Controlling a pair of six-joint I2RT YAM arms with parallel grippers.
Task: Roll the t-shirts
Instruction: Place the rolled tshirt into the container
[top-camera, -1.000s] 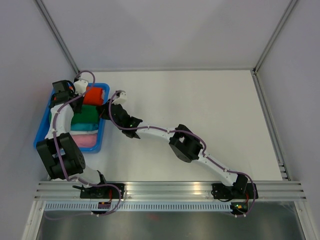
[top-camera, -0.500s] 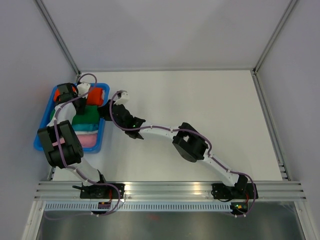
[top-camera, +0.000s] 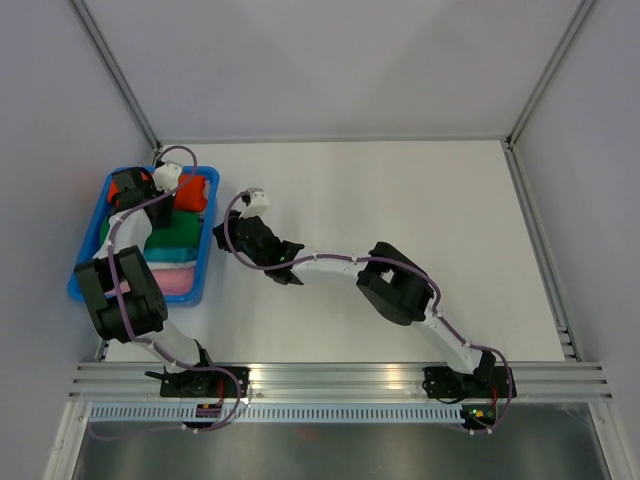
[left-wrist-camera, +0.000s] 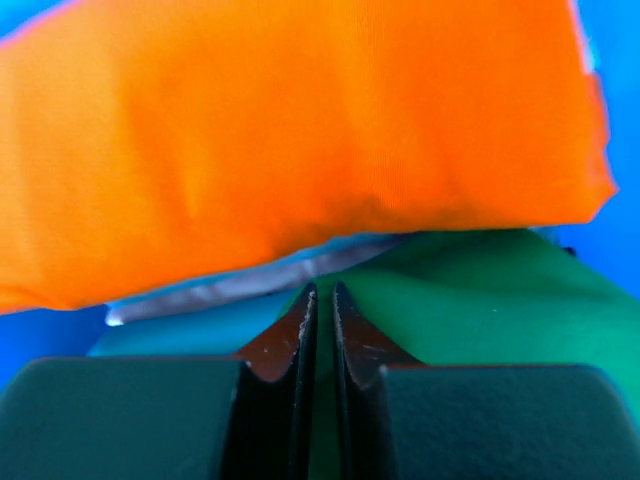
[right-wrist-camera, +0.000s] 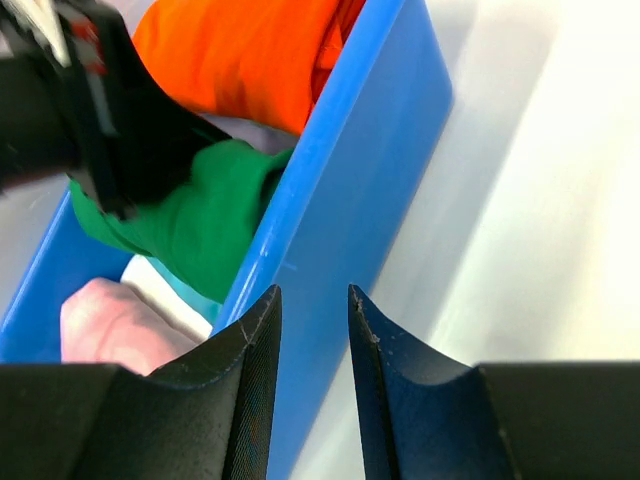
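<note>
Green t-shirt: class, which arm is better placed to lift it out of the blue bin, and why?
Left. The left gripper sits inside the blue bin, nearly shut but empty, just over the green t-shirt beneath the orange bundle. The right gripper hangs open at the bin's outer wall, holding nothing.

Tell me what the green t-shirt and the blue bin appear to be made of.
Green t-shirt: soft knit cloth, probably cotton jersey, with a matte finish; it bunches in loose folds. Blue bin: rigid moulded plastic by the look of it, smooth and slightly glossy; its thin wall runs straight and carries a soft sheen.
</note>
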